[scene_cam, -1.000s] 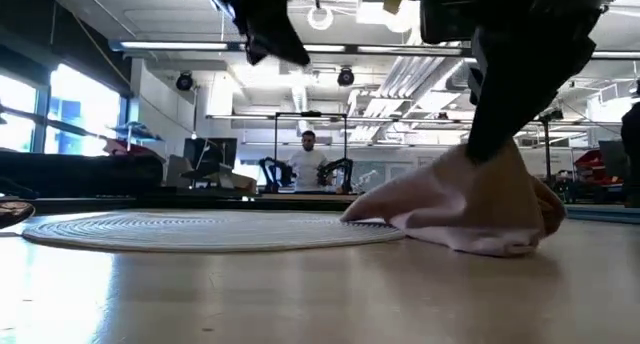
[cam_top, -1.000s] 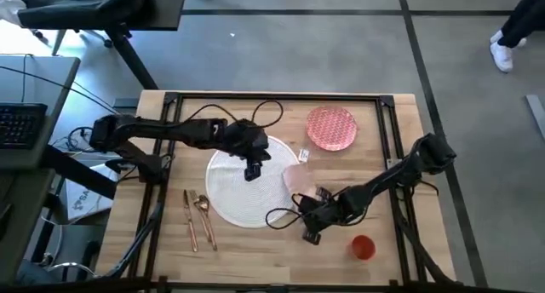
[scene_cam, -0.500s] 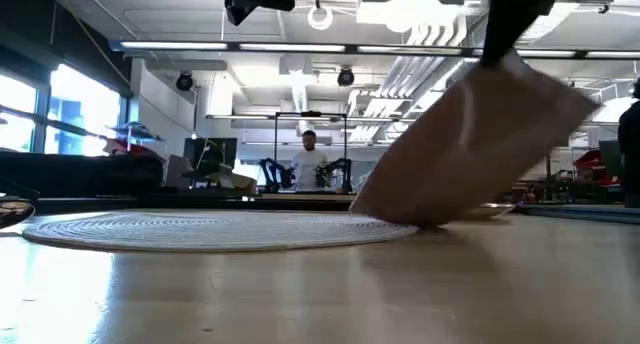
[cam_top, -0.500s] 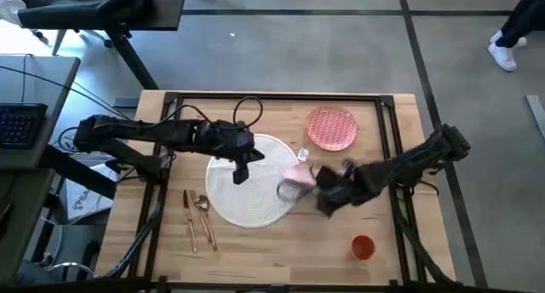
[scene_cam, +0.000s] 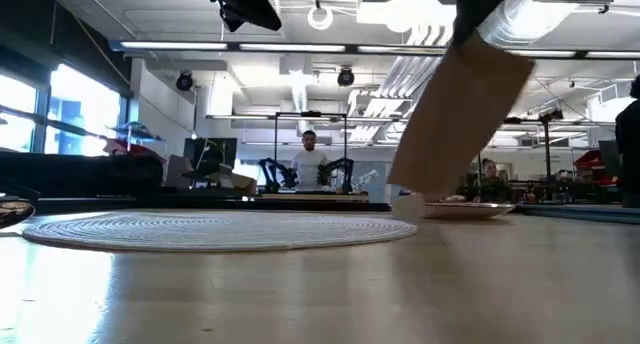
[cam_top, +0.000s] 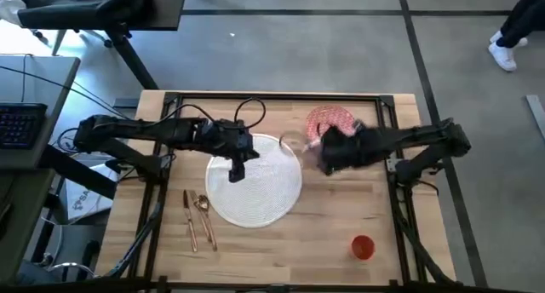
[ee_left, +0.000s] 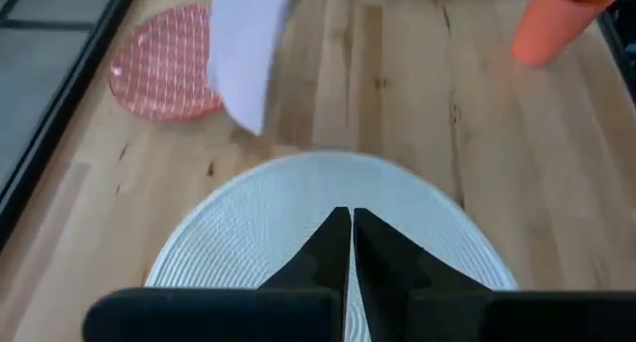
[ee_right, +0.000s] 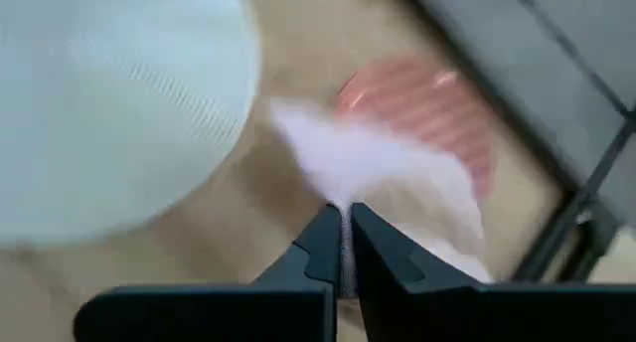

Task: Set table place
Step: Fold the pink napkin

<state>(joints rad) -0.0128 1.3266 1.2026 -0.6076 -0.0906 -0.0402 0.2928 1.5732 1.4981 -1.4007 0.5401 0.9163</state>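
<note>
Pink napkin (cam_top: 300,145), one, hangs pinched in the right gripper (ee_right: 343,245) at 1 o'clock of one white placemat (cam_top: 260,186); left gripper (ee_left: 352,245), pressed together, hovers over that placemat. One orange cup (cam_top: 363,246) at 5 o'clock.

We see a keyboard (cam_top: 19,124) on a grey desk (cam_top: 38,71), a shoe (cam_top: 501,52) on the floor, and a person (scene_cam: 307,160) standing far behind.

Left tool (cam_top: 236,170) hangs with fingers pressed together; right tool (ee_right: 343,251) is clamped, arm stretched leftward.
</note>
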